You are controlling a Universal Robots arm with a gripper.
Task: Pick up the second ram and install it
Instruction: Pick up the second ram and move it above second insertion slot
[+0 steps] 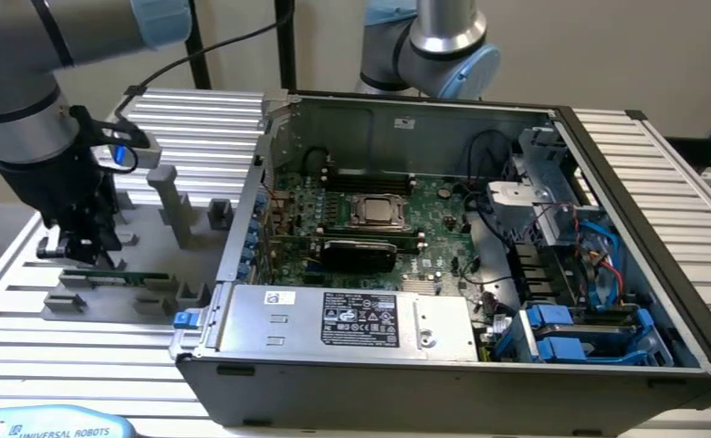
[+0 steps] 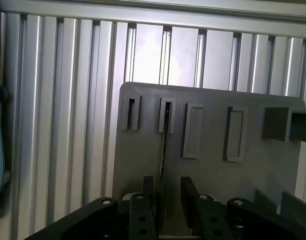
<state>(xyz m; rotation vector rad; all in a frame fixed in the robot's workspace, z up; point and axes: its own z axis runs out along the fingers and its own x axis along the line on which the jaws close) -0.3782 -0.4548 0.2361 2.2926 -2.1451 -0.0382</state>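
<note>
The second ram is a thin green stick standing on edge in a slot of the grey plastic holder, at the exterior view's left beside the computer case. My gripper hangs just above its middle. In the wrist view the ram appears edge-on as a thin dark strip running from a holder slot down between my fingers. The gripper is open, with a gap on each side of the strip.
The open computer case with the green motherboard and its silver processor lies to the exterior view's right of the holder. Grey posts rise behind the gripper. Everything rests on a ribbed aluminium table.
</note>
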